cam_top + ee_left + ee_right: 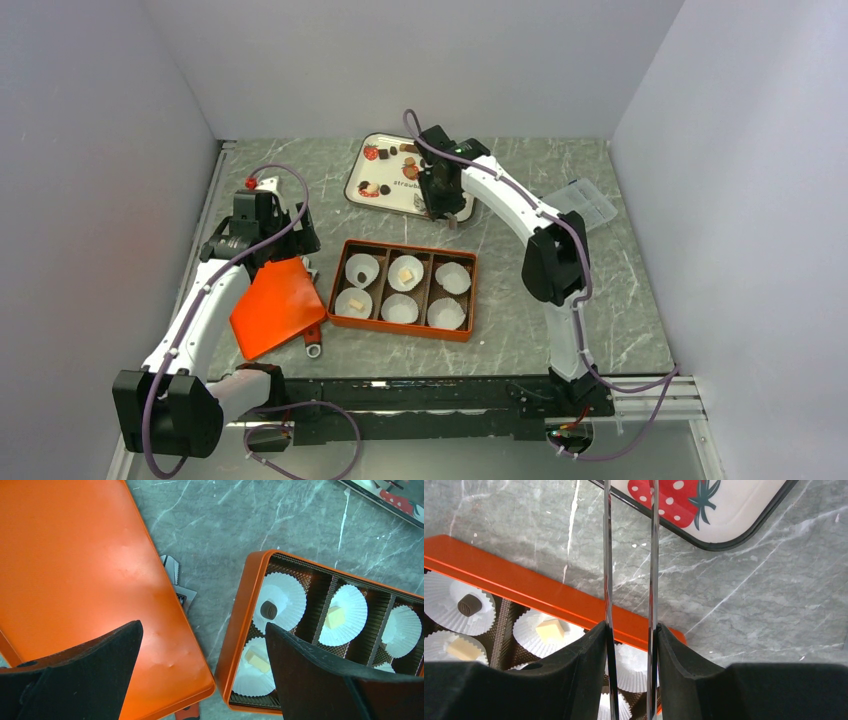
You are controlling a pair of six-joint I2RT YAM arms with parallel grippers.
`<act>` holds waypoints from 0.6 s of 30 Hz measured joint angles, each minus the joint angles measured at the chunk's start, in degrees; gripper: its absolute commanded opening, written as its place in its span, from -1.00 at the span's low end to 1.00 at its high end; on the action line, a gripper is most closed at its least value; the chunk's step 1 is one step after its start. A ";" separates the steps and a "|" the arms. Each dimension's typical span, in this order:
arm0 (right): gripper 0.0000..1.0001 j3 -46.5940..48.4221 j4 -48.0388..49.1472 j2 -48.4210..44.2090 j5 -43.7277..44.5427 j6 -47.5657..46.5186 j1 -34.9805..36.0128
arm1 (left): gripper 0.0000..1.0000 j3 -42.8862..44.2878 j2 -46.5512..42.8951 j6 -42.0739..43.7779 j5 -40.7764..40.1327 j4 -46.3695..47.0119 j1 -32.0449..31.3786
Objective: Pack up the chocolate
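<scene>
The orange box [341, 281] holds several white paper cups. One cup holds a dark brown chocolate [360, 273] [269, 610] [469, 605]. Two hold cream chocolates [406, 274] [335, 616] [550, 629]. More chocolates [385, 187] lie on the white strawberry tray [372, 173]. My right gripper [440, 195] [631, 630] is shut on metal tongs [606, 555], above the tray's near edge; the tong tips are out of the wrist view. My left gripper [295, 238] [202, 630] is open and empty, above the gap between the orange lid [275, 305] [75, 580] and the box.
A clear plastic lid [583, 203] lies at the right. An orange-handled tool [313, 345] pokes out from under the orange lid. Grey walls close in the back and both sides.
</scene>
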 measured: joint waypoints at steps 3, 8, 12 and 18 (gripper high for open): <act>-0.19 1.86 -0.42 0.90 0.07 -0.13 0.26 | 0.98 0.00 0.00 0.00 0.02 0.00 0.00; -0.19 5.16 -0.96 2.62 0.28 -0.35 0.59 | 0.98 0.00 0.00 0.02 0.02 0.00 0.00; -0.20 5.31 -1.33 3.08 0.31 -0.50 0.70 | 0.98 0.00 0.00 0.02 0.02 0.00 0.00; -0.25 5.79 -2.03 3.96 0.46 -0.57 1.01 | 0.98 0.00 0.00 0.02 0.02 0.00 0.00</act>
